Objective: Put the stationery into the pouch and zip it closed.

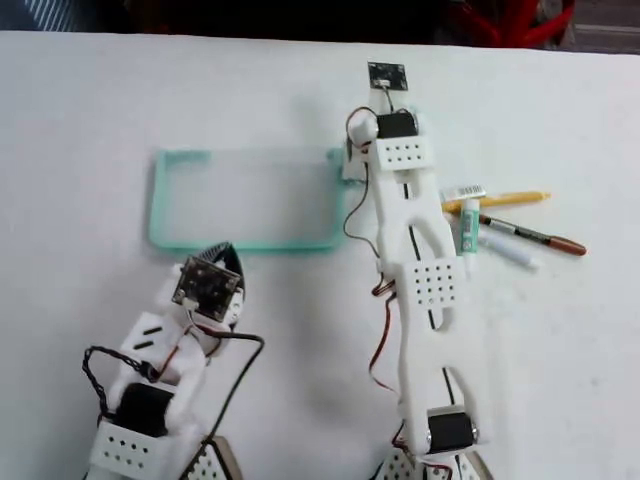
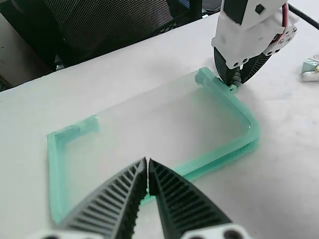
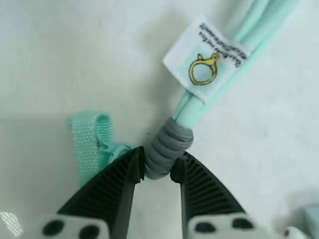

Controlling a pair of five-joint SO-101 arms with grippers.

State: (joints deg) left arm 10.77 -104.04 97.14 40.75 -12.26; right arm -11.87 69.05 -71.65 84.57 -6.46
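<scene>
The clear pouch [image 1: 245, 200] with a mint-green border lies flat on the white table. My right gripper [image 3: 159, 155] is shut on the grey ribbed zipper pull [image 3: 167, 143] at the pouch's right far corner, beside a mint cord and a white tag [image 3: 205, 59]. The high view has this gripper [image 1: 350, 165] at that corner. My left gripper [image 2: 147, 163] is shut with nothing between its fingers, just over the pouch's near edge [image 2: 199, 168]. The stationery lies right of the right arm: a yellow pen [image 1: 510, 199], a brown-capped marker [image 1: 530, 236], a white pen [image 1: 510, 250] and a small green-and-white tube [image 1: 468, 228].
The right arm [image 1: 425, 280] stretches from the table's near edge up between the pouch and the stationery. The left arm's base [image 1: 140, 420] sits at the near left. A dark chair [image 2: 109, 25] stands beyond the table's far edge.
</scene>
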